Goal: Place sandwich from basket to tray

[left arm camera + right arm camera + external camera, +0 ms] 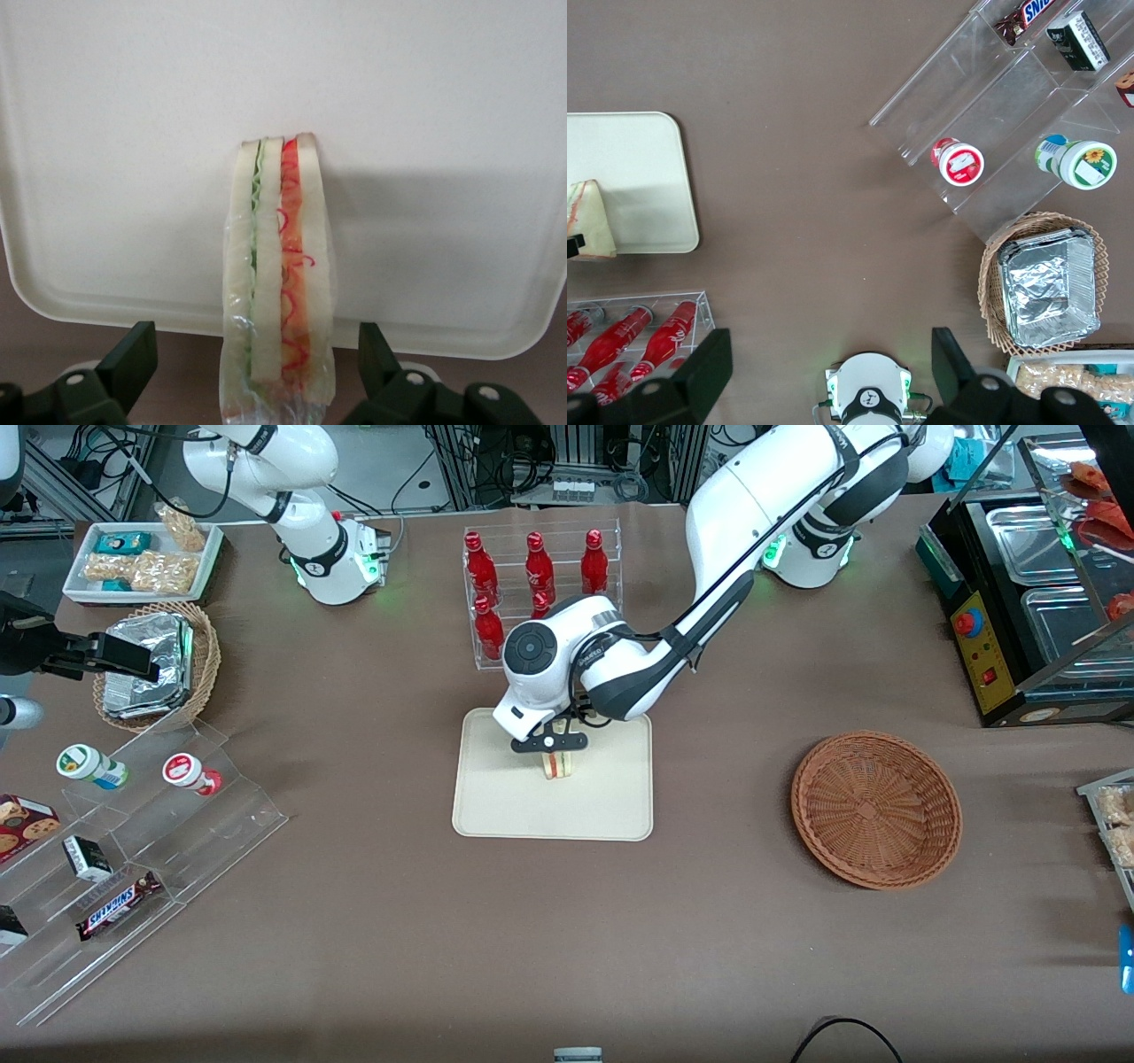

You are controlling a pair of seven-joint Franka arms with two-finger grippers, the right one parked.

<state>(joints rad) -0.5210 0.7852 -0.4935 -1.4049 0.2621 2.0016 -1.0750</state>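
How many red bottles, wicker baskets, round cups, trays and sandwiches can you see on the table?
Red bottles: 6
Wicker baskets: 2
Round cups on the clear stand: 2
Cream tray: 1
Sandwich, standing on that tray: 1
Total: 12
The hand is open just above the sandwich.

My arm is glossy white with dark grey joint bands and a round grey cap on the wrist; a black cable runs along it. My base glows green. My gripper [557, 746], over the tray, is black, its two angular fingers [133, 354] apart, each with a pale screw.
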